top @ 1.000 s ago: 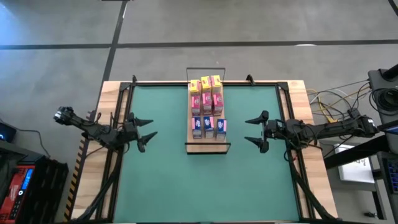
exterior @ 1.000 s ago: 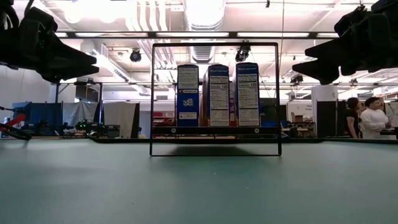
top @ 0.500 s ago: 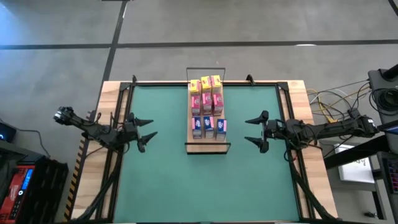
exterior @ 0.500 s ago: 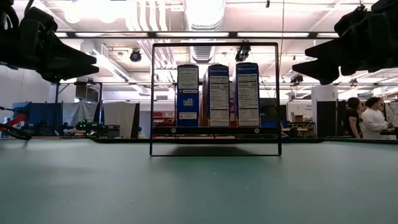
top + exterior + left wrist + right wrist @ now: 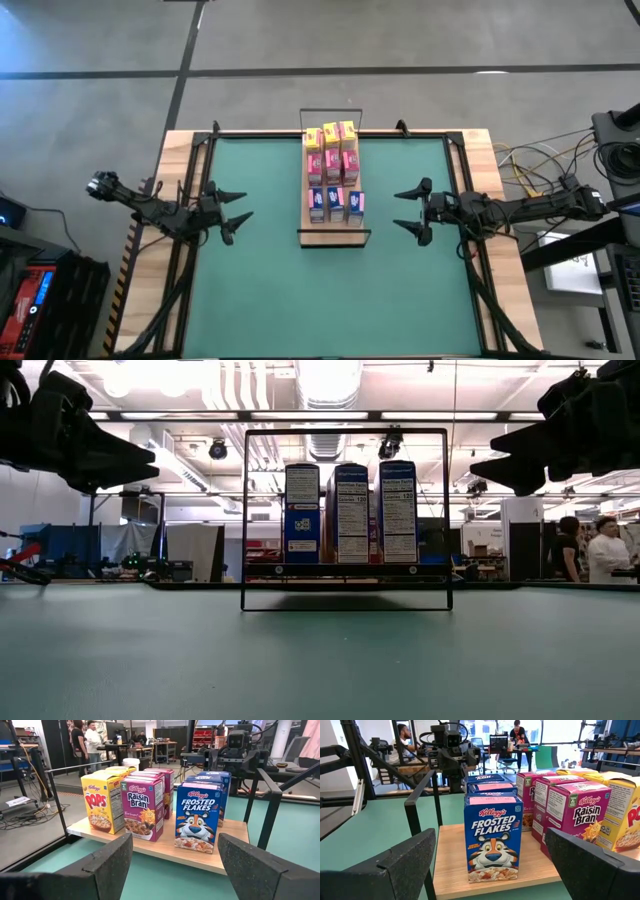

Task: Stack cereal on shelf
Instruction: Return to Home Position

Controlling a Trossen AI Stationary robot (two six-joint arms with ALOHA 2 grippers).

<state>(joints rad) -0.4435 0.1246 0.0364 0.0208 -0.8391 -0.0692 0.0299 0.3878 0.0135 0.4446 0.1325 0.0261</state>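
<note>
High view, shelf: the long narrow light-brown wooden plank [image 5: 334, 237] with black wire ends lies mid-way across the green worktop [image 5: 260, 290]. Its long axis runs from the near edge to the far edge, so one long side faces each arm.
High view, cereal: the small cardboard cereal boxes [image 5: 333, 170] stand on the plank in rows, yellow at the far end, pink in the middle, blue at the near end. None lies on the worktop.
High view, left claw [image 5: 244, 206]: at the worktop's left side, spread wide and empty, aimed at the plank and well apart from it.
High view, right claw [image 5: 397, 210]: at the right side, likewise wide open and empty. It is clearly nearer the plank.
Low view: both claws hang high, outside the near wire frame [image 5: 345, 430]; three blue boxes stand upright inside it.
Left wrist view: the fingers [image 5: 100, 870] are wide apart with nothing between them; the boxes are straight ahead.
Right wrist view: the fingers [image 5: 395, 870] are wider apart than the left's and touch nothing; a blue box is nearest.
Coming move: judged a retreat away from the plank, with nothing to carry.
</note>
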